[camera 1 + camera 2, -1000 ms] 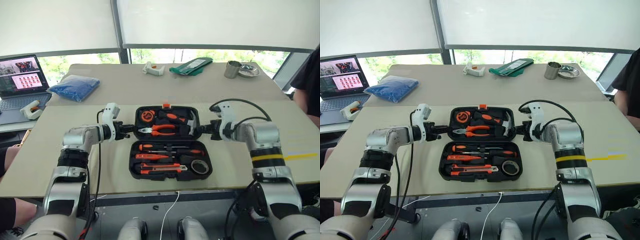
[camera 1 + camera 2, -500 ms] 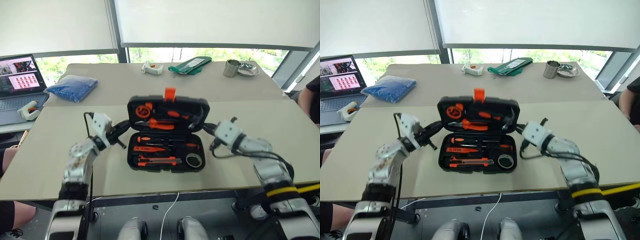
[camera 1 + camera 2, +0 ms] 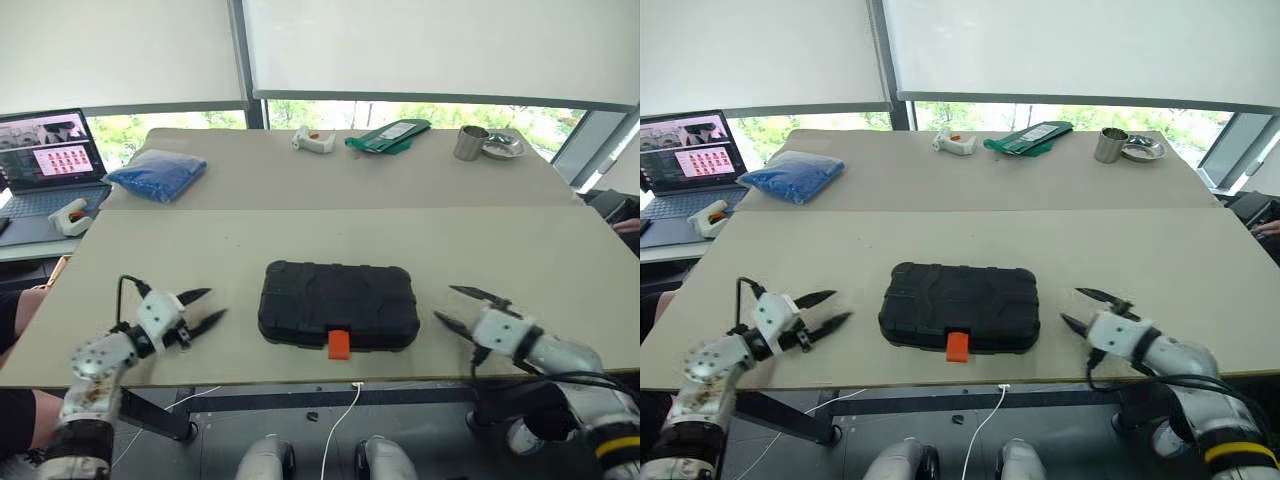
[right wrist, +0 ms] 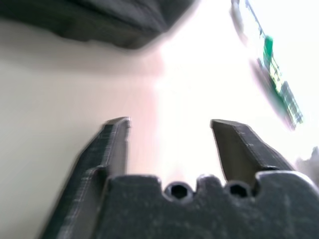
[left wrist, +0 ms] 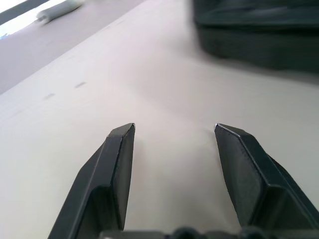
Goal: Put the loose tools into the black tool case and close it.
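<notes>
Black ribbed tool case [image 3: 337, 303] sits shut and flat on the near desk [image 3: 300, 235], roughly centred, orange latch [image 3: 340, 344] poking out over its near edge. Both arms are low and out to the sides, forearms nearly level and angled inward toward the case. Left tool [image 3: 204, 307] hovers near the desk's near-left edge with its two fingers spread and nothing between them, well apart from the case. Right tool [image 3: 462, 307] mirrors it on the near right, also spread and empty, a bit closer to the case but not touching.

Around it: blue bag [image 3: 157, 173] far left, laptop [image 3: 48, 160] at the far left edge, a white gun-shaped thing [image 3: 315, 140] and a green item [image 3: 391, 133] on the far desk, metal cup [image 3: 468, 142] far right. Nothing lies between either tool and the case.
</notes>
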Available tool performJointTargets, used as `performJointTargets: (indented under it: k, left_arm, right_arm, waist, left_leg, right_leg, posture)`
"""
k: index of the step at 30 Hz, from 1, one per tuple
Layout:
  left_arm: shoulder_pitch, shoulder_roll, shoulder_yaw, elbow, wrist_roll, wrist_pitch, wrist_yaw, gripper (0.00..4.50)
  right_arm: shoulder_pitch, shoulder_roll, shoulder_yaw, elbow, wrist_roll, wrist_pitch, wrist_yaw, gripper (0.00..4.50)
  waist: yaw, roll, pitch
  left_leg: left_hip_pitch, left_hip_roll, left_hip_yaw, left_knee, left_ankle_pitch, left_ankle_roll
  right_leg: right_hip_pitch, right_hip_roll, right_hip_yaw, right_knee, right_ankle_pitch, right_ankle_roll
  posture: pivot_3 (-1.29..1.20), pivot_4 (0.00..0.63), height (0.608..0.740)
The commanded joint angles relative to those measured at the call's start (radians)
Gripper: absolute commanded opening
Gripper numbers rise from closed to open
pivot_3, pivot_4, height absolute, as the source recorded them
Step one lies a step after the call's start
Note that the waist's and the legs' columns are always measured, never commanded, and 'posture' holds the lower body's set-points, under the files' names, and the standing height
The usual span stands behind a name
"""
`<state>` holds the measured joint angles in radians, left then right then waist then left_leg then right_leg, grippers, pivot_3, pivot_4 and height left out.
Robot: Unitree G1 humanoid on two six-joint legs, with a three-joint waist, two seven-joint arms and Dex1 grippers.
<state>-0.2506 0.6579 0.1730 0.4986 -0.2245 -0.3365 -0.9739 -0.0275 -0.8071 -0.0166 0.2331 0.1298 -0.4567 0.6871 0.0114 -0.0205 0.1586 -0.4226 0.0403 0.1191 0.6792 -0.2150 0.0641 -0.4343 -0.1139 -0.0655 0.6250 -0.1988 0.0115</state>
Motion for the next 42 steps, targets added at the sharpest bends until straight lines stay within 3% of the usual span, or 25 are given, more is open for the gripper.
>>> performJointTargets:
  k: [1, 5, 6, 12, 19, 23, 27, 34, 39, 42]
  left_arm:
    - [-0.135, -0.025, -0.057, 0.02, 0.009, 0.079, -0.017, 1.67]
    - [-0.297, -0.087, -0.126, 0.09, 0.034, 0.173, -0.035, 0.12]
    - [-0.332, -0.103, -0.137, 0.113, 0.036, 0.203, -0.034, 0.02]
    - [-0.595, -0.164, -0.261, 0.385, 0.162, 0.254, -0.066, 0.02]
    - [-0.605, -0.176, -0.302, 0.448, 0.184, 0.253, -0.202, 0.02]
    - [-0.556, -0.167, -0.272, 0.398, 0.162, 0.272, -0.202, 0.02]
    - [-0.411, -0.174, -0.17, 0.164, 0.024, 0.383, -0.185, 0.02]
    - [-0.297, -0.117, -0.029, -0.119, -0.14, 0.533, -0.156, 0.02]
    - [-0.324, -0.08, -0.101, -0.345, -0.237, 0.766, -0.214, 0.02]
    - [-0.384, -0.144, -0.224, -0.366, -0.147, 0.749, -0.167, 0.02]
  right_arm:
    - [0.078, -0.046, -0.016, -0.251, 0.192, 0.173, 0.144, 1.31]
    - [0.11, -0.074, 0.054, -0.388, 0.181, 0.277, 0.24, 0.0]
    - [0.104, -0.076, 0.068, -0.397, 0.156, 0.276, 0.255, 0.0]
    - [-0.032, -0.012, 0.198, -0.376, 0.052, 0.302, 0.315, 0.0]
    - [-0.179, 0.101, 0.202, -0.274, -0.092, 0.312, 0.18, 0.0]
    - [-0.253, 0.129, 0.176, -0.173, -0.179, 0.235, 0.086, 0.0]
    - [-0.327, 0.17, 0.134, -0.06, -0.203, 0.232, -0.017, 0.0]
    - [-0.303, 0.156, 0.079, -0.029, -0.144, 0.226, -0.002, 0.0]
    - [-0.212, 0.148, -0.036, -0.151, 0.07, 0.326, 0.089, 0.0]
    - [-0.187, 0.155, -0.067, -0.237, 0.142, 0.425, 0.092, 0.0]
  waist:
    - [0.003, 0.0, 0.0]
    - [0.004, -0.002, 0.0]
    - [0.003, -0.002, 0.0]
    - [-0.002, -0.006, 0.002]
    - [-0.012, -0.007, 0.003]
    - [-0.012, -0.007, 0.003]
    - [-0.016, -0.007, 0.003]
    - [-0.02, -0.007, 0.003]
    - [-0.01, -0.007, 0.003]
    - [0.0, -0.007, 0.003]
  left_leg:
    - [0.0, 0.0, 0.0, 0.0, 0.0, 0.0]
    - [-0.001, 0.0, -0.001, 0.002, 0.0, 0.0]
    - [-0.001, 0.0, -0.001, 0.002, 0.0, 0.0]
    - [-0.003, -0.001, 0.0, 0.002, 0.0, 0.0]
    - [-0.005, -0.002, 0.0, 0.002, 0.0, 0.0]
    - [-0.006, -0.002, -0.001, 0.004, 0.0, 0.0]
    - [-0.007, -0.002, 0.0, 0.004, -0.001, 0.001]
    - [-0.007, -0.002, -0.001, 0.004, 0.0, 0.001]
    - [-0.006, -0.002, -0.002, 0.004, 0.0, 0.001]
    - [-0.005, -0.003, -0.003, 0.004, -0.001, 0.001]
  right_leg:
    - [0.0, 0.0, 0.0, 0.0, 0.001, 0.001]
    - [0.001, 0.001, -0.002, -0.001, 0.003, 0.006]
    - [0.001, 0.001, -0.002, -0.001, 0.003, 0.006]
    - [-0.002, 0.004, -0.001, 0.0, 0.003, 0.006]
    - [-0.004, 0.005, -0.001, 0.0, 0.003, 0.005]
    - [-0.004, 0.003, -0.001, 0.001, 0.003, 0.006]
    - [-0.005, 0.001, 0.0, 0.001, 0.005, 0.004]
    - [-0.005, 0.001, -0.001, 0.002, 0.006, 0.002]
    - [-0.003, 0.001, -0.002, 0.001, 0.005, 0.003]
    - [-0.001, 0.001, -0.001, 0.001, 0.005, 0.004]
  posture:
    - [0.0, 0.15, 0.74]
    - [0.0, 0.15, 0.74]
    - [0.0, 0.15, 0.74]
    - [0.0, 0.15, 0.74]
    - [0.0, 0.15, 0.74]
    - [0.0, 0.15, 0.74]
    - [0.0, 0.15, 0.74]
    - [0.0, 0.15, 0.74]
    - [0.0, 0.15, 0.74]
    - [0.0, 0.15, 0.74]
